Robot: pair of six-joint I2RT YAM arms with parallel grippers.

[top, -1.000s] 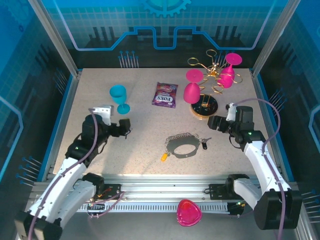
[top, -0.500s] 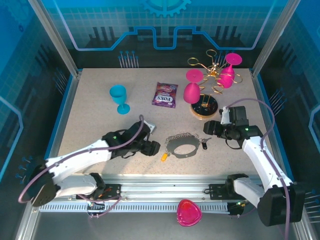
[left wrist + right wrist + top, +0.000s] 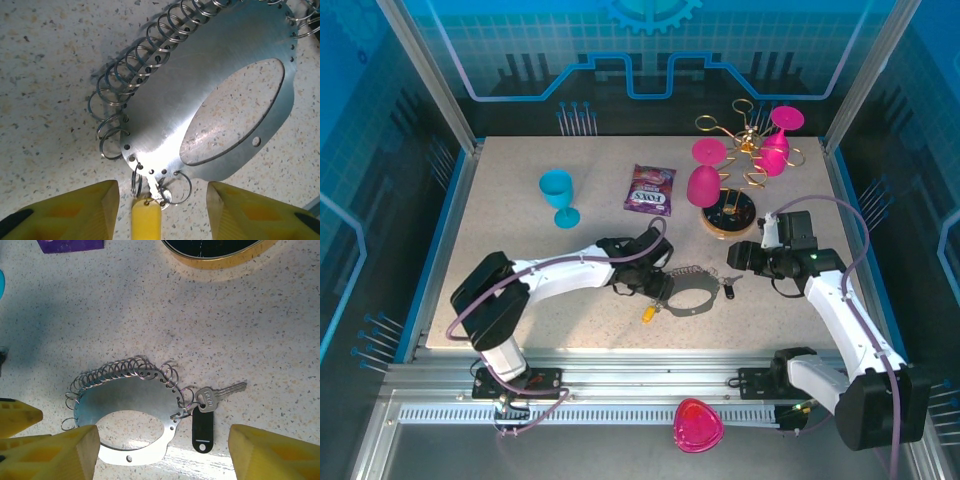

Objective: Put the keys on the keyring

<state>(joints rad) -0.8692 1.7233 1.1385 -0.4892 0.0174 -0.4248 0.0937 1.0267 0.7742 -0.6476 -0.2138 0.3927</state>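
The keyring (image 3: pixel 688 292) is a flat silvery plate with an oval hole and several small split rings along its edge, lying on the table. A silver key (image 3: pixel 215 396) with a black tab (image 3: pixel 202 427) lies at its right edge, its head caught in small rings there. A second key with a yellow tab (image 3: pixel 146 220) lies at the plate's near-left edge (image 3: pixel 165 145). My left gripper (image 3: pixel 162 215) is open, its fingers (image 3: pixel 75 210) standing on either side of the yellow tab without touching it. My right gripper (image 3: pixel 162 455) hangs open above the plate and the black tab.
A blue goblet (image 3: pixel 558 197) and a purple candy bag (image 3: pixel 650 188) stand farther back. At the back right is a gold wire rack (image 3: pixel 745 140) with pink goblets on a gold-rimmed black base (image 3: pixel 728 213). A pink object (image 3: pixel 699 424) lies below the table's front rail.
My left arm has swept from the table's left side across to the keyring, its jaws narrowing around the yellow tab. My right gripper shifted slightly left toward the ring.
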